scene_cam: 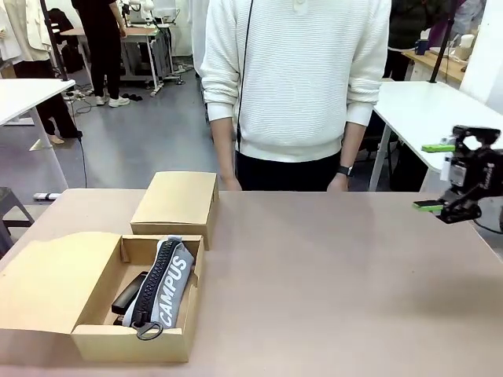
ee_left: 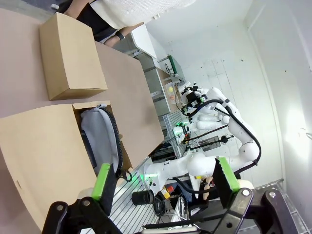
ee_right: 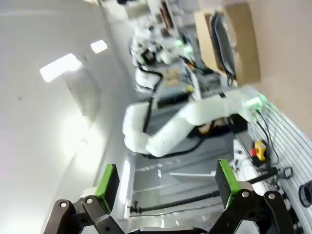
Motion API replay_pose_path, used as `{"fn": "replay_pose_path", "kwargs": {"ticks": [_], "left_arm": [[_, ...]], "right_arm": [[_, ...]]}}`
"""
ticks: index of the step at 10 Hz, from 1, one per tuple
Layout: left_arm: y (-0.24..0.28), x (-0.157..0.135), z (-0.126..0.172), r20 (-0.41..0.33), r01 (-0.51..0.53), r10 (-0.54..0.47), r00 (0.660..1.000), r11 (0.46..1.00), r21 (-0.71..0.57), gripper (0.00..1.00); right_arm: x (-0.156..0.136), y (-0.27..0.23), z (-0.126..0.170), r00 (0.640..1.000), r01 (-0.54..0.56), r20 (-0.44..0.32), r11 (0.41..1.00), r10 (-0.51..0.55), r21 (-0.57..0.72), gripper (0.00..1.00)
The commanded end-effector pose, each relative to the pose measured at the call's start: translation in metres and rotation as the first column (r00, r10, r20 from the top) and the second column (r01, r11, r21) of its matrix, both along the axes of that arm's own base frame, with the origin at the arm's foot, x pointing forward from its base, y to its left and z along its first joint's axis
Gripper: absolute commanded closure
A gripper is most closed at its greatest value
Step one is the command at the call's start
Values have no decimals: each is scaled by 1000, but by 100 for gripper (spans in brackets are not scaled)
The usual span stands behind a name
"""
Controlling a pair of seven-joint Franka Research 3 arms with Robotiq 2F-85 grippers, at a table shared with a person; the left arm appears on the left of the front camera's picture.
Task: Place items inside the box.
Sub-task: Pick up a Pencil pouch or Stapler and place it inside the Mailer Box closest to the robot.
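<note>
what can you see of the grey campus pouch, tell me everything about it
The grey pouch looks like soft fabric, long and slim. It has CAMPUS in white letters along its side and a black zipper along its upper edge, ending in a ring pull at the near end. It lies lengthwise, tilted on its edge, inside the open brown box, along the right wall, with its near end at the front wall. A black item lies beside it on the left.

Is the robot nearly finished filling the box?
It looks nearly done: the CAMPUS pouch and a black item lie in the box. Nothing is in hand: the right fingers and left fingers stand open and empty. Remaining: maybe closing the open lid.
</note>
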State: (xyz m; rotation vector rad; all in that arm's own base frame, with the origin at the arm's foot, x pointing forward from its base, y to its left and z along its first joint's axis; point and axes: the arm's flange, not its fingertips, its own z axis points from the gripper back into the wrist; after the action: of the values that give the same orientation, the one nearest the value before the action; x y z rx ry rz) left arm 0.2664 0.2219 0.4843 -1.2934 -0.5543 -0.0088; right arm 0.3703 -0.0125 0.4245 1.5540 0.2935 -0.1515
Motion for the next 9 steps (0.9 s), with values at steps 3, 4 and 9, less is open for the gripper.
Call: {"fn": "replay_pose_path", "kwargs": {"ticks": [3,4,9], "left_arm": [[-2,-3,0,16,2,-2,1000,1000,6,0],[-2,-3,0,16,2,-2,1000,1000,6,0],[-2,-3,0,16,2,-2,1000,1000,6,0]], "right_arm": [[0,0,0,1000,0,0,1000,0,0,0],[0,0,0,1000,0,0,1000,0,0,0],[0,0,0,1000,0,0,1000,0,0,0]]}}
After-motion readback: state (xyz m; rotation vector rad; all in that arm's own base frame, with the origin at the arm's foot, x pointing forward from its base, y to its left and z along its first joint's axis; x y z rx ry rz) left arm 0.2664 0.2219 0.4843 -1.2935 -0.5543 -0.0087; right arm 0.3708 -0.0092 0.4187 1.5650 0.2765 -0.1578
